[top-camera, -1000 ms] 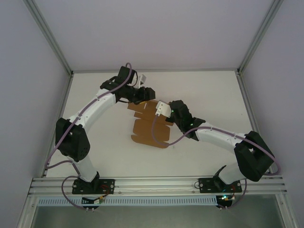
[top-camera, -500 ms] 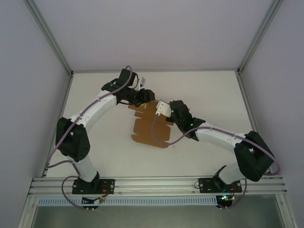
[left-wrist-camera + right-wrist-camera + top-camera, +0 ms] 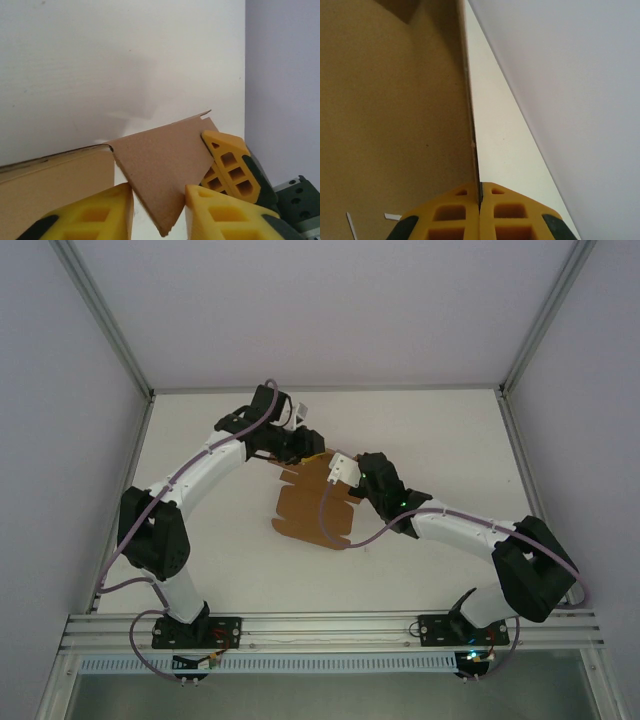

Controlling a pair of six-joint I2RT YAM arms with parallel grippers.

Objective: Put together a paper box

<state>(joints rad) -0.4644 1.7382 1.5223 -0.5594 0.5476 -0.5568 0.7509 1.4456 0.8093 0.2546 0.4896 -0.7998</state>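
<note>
Left tool (image 3: 160, 190): yellow fingers (image 3: 100, 215) standing apart on either side of the corner of a brown flap (image 3: 160, 165). The flap slants through the gap, and whether it is clamped cannot be told. Flap: raised clear of the worktop (image 3: 100, 60), notched at its upper tip, joined along a crease to a paler panel (image 3: 50, 185) at lower left. Another yellow finger (image 3: 227, 162) with a dark base touches the flap's right edge. Right tool (image 3: 480, 194): fingers pressed together, pinching the thin edge of a cardboard panel (image 3: 395, 110) that runs straight up from the seam between them. Two pale slits (image 3: 392, 216) show in that panel near the fingers. Box (image 3: 295, 510): plain brown die-cut sheet, mostly flat, lying near the middle of the worktop between the two arms, rounded tabs at its near end, far end under both tools. From above, the tools sit close together over the sheet's far end, the left tool at the far-left corner and the right tool just to its right. Left arm (image 3: 200, 465): white with black joints, arching from the near-left base. Right arm (image 3: 460, 530): same make, reaching from the near-right base. Lilac cable (image 3: 321, 512): hangs from the right arm and loops across the sheet. Worktop: white, bounded by pale walls (image 3: 330, 310) and aluminium posts (image 3: 105, 315), with an aluminium rail (image 3: 330, 625) along the near edge carrying both bases.
</note>
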